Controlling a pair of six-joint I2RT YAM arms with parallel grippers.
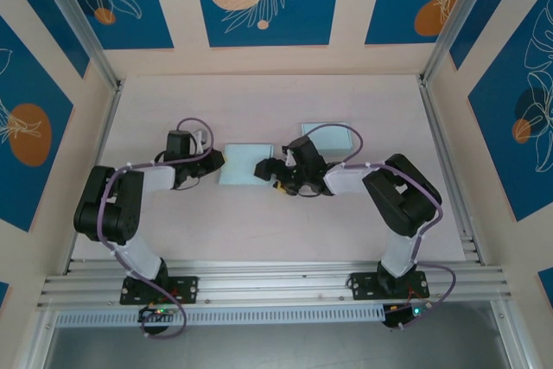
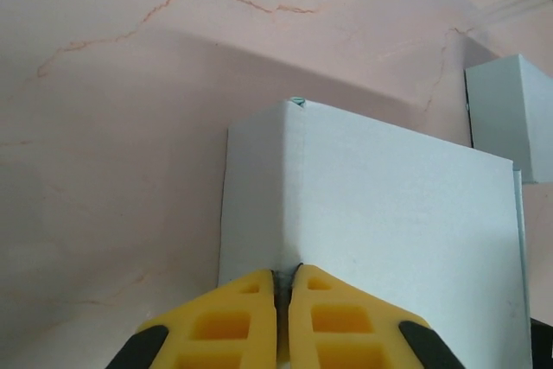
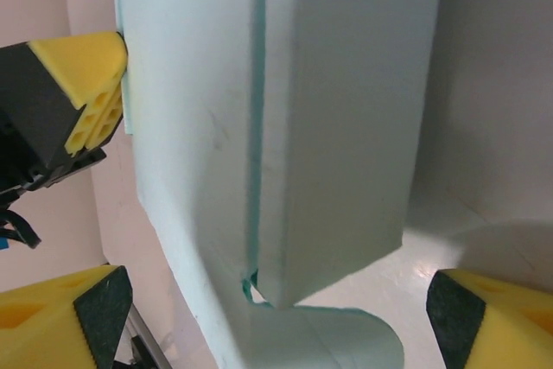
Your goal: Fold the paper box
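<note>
- A second pale blue paper piece (image 1: 326,134) lay on the pale pink worktop (image 1: 259,222), behind and to the right of the box and apart from it. Blue leaf-patterned wall panels (image 1: 302,15) stood around the cell.
- The right gripper (image 1: 266,168) hung over the right edge of the pale blue paper box (image 1: 244,164), covering that edge in the top view.
- The box sat mid-worktop, between the two grippers.
- In the right wrist view the box's top ran out of frame, and I could not make out its far side.
- Left gripper (image 2: 284,278): yellow fingers (image 2: 233,326) pressed together, empty, at the box's left edge.
- Right gripper: fingers spread wide to either side of the box, with no contact that I could see.
- Box partly folded: one panel bent up along a crease, a darker seam line, and a curled flap at the lower end.
</note>
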